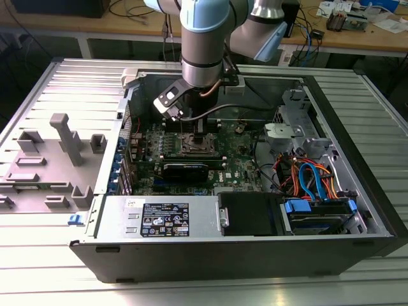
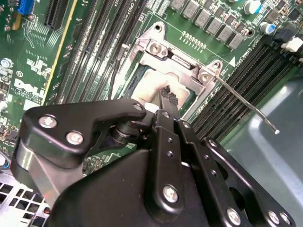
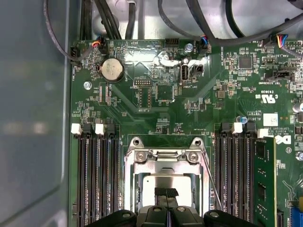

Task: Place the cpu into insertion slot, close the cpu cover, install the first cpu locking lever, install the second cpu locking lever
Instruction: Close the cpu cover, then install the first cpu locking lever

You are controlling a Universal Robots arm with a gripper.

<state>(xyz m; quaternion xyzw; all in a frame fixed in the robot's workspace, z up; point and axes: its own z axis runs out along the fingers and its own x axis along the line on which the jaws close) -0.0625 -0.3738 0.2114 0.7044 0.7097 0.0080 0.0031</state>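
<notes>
The cpu lies flat in the insertion slot of the green motherboard, its silver top showing. The cpu cover lies down over it as a grey frame around the chip. My gripper hangs straight over the chip with its black fingers shut together, tips at or just above the cpu's top. One thin wire locking lever sticks out free to the side of the socket. In the exterior view the gripper reaches down into the open computer case.
Black memory slots flank the socket, and a green memory stick stands in one. A coin battery and cables sit beyond. Case walls, a drive cage with orange and blue cables and the power supply hem the board.
</notes>
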